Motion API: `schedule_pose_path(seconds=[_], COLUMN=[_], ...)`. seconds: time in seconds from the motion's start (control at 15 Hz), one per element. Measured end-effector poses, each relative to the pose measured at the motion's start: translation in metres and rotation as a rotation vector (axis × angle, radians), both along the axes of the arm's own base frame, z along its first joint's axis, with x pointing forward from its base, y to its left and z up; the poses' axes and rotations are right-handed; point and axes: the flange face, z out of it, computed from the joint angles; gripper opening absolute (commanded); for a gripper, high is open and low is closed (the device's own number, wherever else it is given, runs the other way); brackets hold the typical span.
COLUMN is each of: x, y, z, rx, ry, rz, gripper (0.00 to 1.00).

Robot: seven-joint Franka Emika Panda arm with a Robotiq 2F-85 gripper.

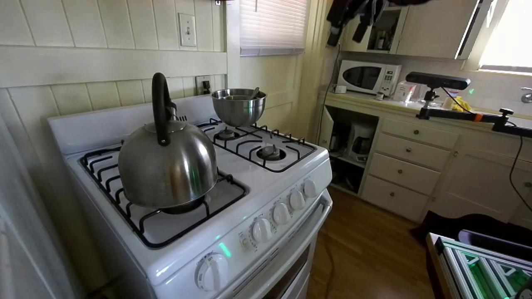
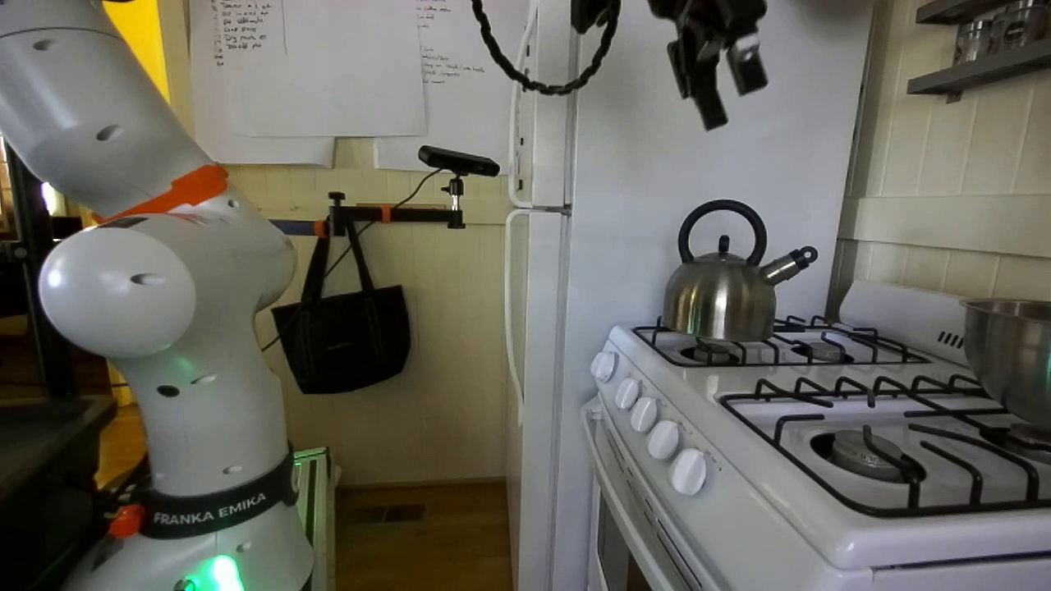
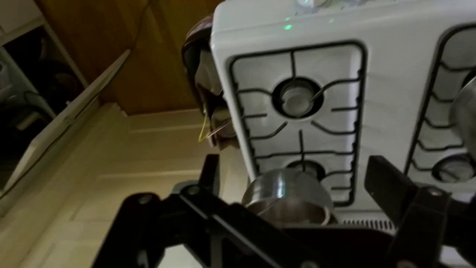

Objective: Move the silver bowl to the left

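Silver bowl (image 1: 239, 113) upper centre of frame, apparently steadied by rear of burner grate (image 3: 301, 143) beneath, utensil (image 1: 254, 93) leaning inside. Pincer (image 2: 730, 103) upper right of frame, spread wide, nothing gripped; likely hangs high to clear kettle (image 2: 720, 295).

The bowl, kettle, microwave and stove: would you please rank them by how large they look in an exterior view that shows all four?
1. stove
2. kettle
Then microwave and bowl: too alike to rank, the microwave standing farther back.
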Motion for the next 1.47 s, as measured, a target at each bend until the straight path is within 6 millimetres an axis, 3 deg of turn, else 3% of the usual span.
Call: schedule_pose_path(seconds=[0.2, 0.33, 0.6, 1.47], x=[-0.001, 0.003, 0.013, 0.014], y=[-0.026, -0.033, -0.036, -0.036], z=[0.064, 0.085, 0.084, 0.086], rx=[-0.105, -0.126, -0.126, -0.128], ry=[-0.093, -0.115, -0.105, -0.112], rz=[-0.07, -0.088, -0.095, -0.093], gripper=[1.0, 1.0, 1.0, 1.0])
